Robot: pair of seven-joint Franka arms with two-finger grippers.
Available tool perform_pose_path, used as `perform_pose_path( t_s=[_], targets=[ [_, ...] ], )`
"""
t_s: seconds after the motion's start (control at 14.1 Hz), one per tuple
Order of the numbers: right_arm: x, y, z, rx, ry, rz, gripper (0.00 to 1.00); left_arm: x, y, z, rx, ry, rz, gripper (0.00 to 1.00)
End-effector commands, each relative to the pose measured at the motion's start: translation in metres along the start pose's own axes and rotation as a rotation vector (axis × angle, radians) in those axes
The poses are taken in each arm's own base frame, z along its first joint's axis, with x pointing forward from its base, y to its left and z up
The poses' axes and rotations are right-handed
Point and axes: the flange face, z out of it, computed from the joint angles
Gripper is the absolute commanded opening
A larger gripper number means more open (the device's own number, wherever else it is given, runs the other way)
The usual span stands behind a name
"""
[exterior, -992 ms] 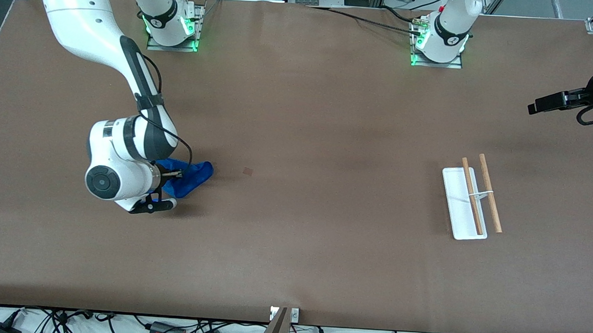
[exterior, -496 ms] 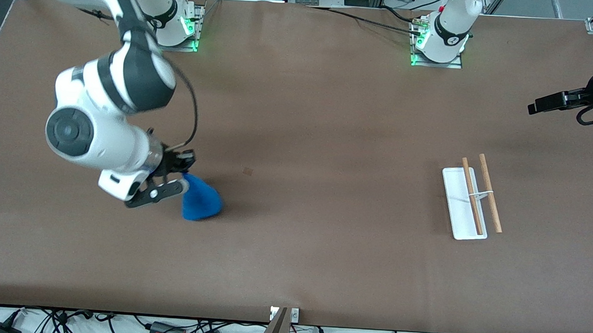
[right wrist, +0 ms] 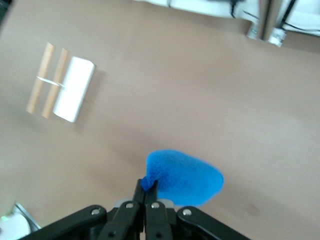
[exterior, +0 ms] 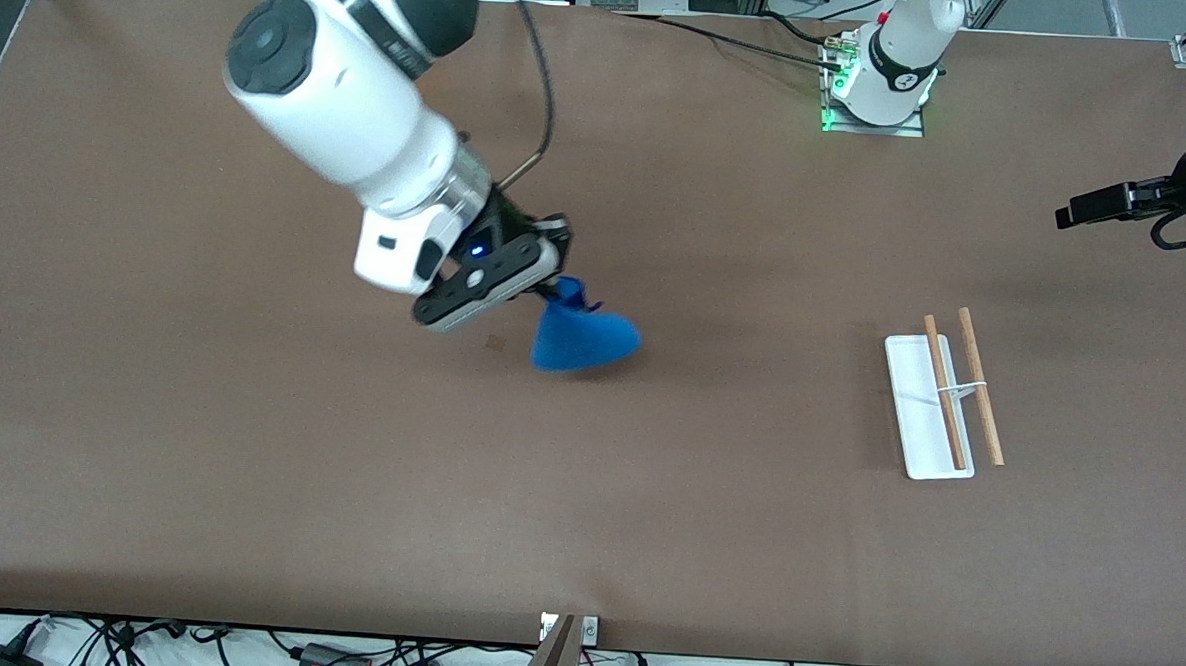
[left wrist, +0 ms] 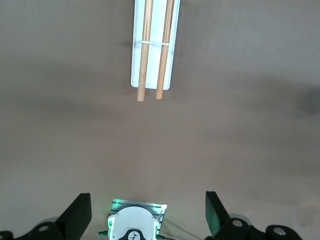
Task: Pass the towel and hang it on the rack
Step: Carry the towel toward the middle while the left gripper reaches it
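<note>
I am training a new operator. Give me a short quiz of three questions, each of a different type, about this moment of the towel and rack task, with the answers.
1. True or false: the right gripper is shut on the towel.
2. Multiple choice: the rack stands
A. on the table toward the left arm's end
B. under the hanging towel
C. in the left gripper
3. Fill in: the left gripper waits with its fingers ____.

Key: 1 true. 2 A. 3 open; it holds nothing, and in the left wrist view the rack lies on the table below it.
</note>
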Motion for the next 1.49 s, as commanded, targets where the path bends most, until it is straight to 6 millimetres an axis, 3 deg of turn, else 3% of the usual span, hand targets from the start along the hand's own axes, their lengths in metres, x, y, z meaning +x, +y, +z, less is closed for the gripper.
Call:
perform_pose_path(
  t_s=[0.0,0.14,0.28,0.35,0.57,1.13,1.28,1.42],
  targets=[
    [0.0,-0.05,0.009,0.073,0.088,0.052,0.0,0.008,0.002,-0.002,-0.014,-0.007,0.045,1.0],
    [-0.007,-0.081,0.018,0.109,0.119,0.076,0.0,0.013,0.001,-0.001,-0.016,-0.012,0.044,1.0],
    [-0.01,-0.097,0.029,0.145,0.144,0.108,0.0,0.015,0.008,0.003,-0.009,-0.02,0.059,1.0],
    [-0.012,-0.106,0.034,0.165,0.158,0.118,0.0,0.023,0.01,0.014,-0.013,-0.043,0.077,1.0],
    [-0.019,-0.132,0.045,0.213,0.188,0.175,0.0,0.043,0.019,0.022,-0.026,0.016,0.351,1.0],
    [-0.022,-0.134,0.055,0.208,0.182,0.176,0.0,0.081,0.032,0.078,-0.141,-0.016,1.057,1.0],
    [-0.022,-0.134,0.054,0.209,0.185,0.176,0.0,0.087,0.037,0.098,-0.252,-0.029,1.087,1.0],
    [-0.022,-0.134,0.054,0.209,0.185,0.176,0.0,0.085,0.043,0.104,-0.277,-0.053,1.097,1.0]
  ],
)
